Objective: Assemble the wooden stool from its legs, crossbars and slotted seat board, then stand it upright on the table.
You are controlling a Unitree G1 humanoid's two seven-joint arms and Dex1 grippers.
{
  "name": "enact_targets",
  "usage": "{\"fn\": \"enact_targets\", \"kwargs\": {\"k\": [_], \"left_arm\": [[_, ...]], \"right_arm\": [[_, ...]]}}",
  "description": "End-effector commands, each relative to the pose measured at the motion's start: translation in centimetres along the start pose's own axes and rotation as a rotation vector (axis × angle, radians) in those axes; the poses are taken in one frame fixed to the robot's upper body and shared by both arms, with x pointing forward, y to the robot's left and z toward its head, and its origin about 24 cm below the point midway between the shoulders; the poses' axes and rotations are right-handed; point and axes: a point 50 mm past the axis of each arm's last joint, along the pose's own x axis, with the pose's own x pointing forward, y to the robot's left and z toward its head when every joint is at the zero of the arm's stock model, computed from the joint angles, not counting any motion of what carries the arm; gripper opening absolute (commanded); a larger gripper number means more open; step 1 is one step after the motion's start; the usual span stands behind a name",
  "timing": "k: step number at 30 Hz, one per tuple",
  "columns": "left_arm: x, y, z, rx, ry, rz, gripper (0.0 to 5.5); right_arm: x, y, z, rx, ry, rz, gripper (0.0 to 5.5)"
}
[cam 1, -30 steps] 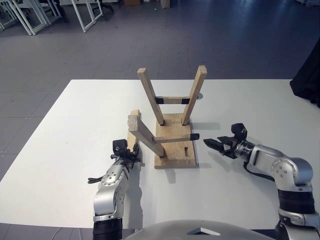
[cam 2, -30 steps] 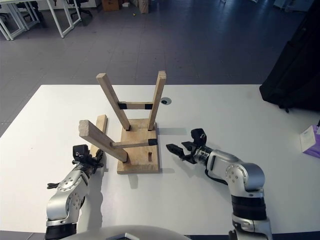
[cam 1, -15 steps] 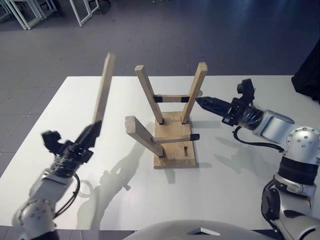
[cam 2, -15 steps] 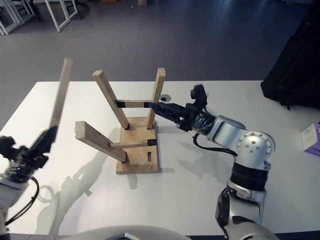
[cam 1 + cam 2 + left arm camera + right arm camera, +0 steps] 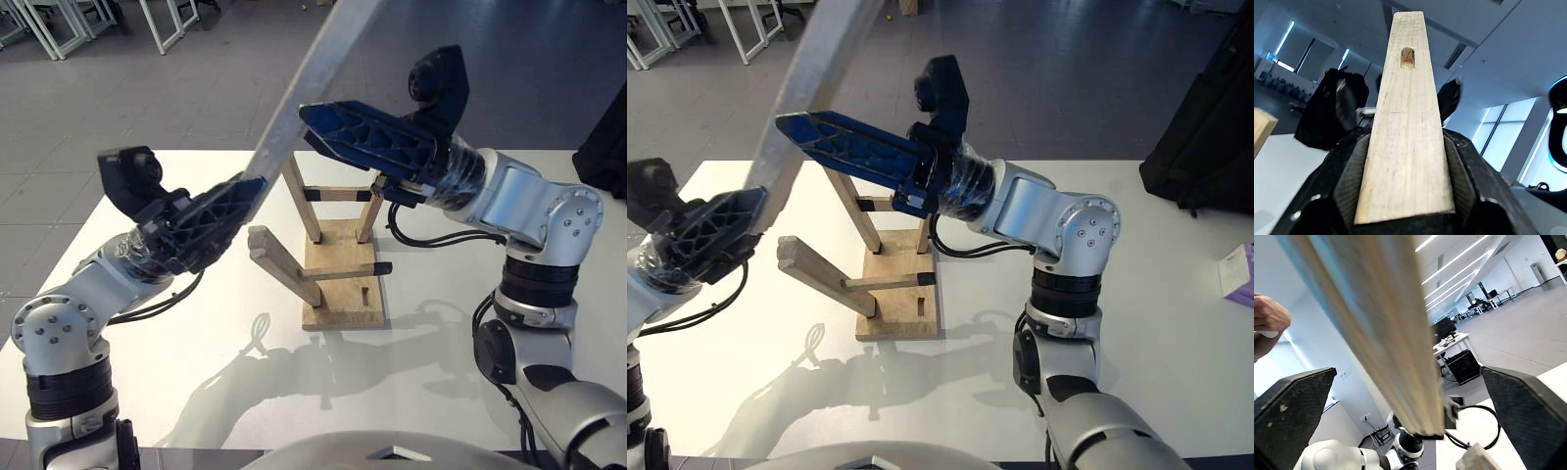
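Note:
The slotted seat board (image 5: 343,294) lies upside down on the white table (image 5: 147,323). Two legs joined by a crossbar (image 5: 338,195) stand up from it. A third leg (image 5: 279,259) leans out to the left, with a short crossbar (image 5: 348,271) running off it. My left gripper (image 5: 235,196) is lifted high over the table, shut on the lower end of a loose wooden leg (image 5: 304,88) that slants up and right. A mortise hole (image 5: 1407,56) shows near its far end. My right gripper (image 5: 309,113) is raised beside it, open, its fingers (image 5: 1293,416) straddling the leg (image 5: 1376,318) without touching.
A black bag (image 5: 1205,117) stands on the floor past the table's right side. A small purple and white box (image 5: 1239,274) sits at the table's right edge. White table frames (image 5: 59,29) stand far back left on the grey floor.
Both arms rose toward the camera. The left one lifted the leg higher and tipped it to the right. The right gripper left the stool's crossbar and came up around the leg.

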Motion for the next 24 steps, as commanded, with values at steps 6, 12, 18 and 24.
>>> {"fn": "enact_targets", "kwargs": {"k": [6,12,18,24], "left_arm": [[0.5,0.4,-0.2,0.033,0.093,0.029,2.04],[-0.3,0.7,-0.1,0.05,0.1,0.042,2.04],[-1.0,1.5,0.1,0.077,0.094,0.117,2.04],[-1.5,1.1,2.6,0.084,-0.041,0.102,2.98]], "right_arm": [[0.2,0.7,0.5,0.055,-0.034,0.009,4.2],[0.2,0.4,0.2,0.068,-0.035,-0.021,3.09],[-0.2,-0.3,0.9,0.062,-0.08,-0.054,2.38],[-2.1,-0.8,4.5,-0.048,-0.152,-0.148,2.04]]}}
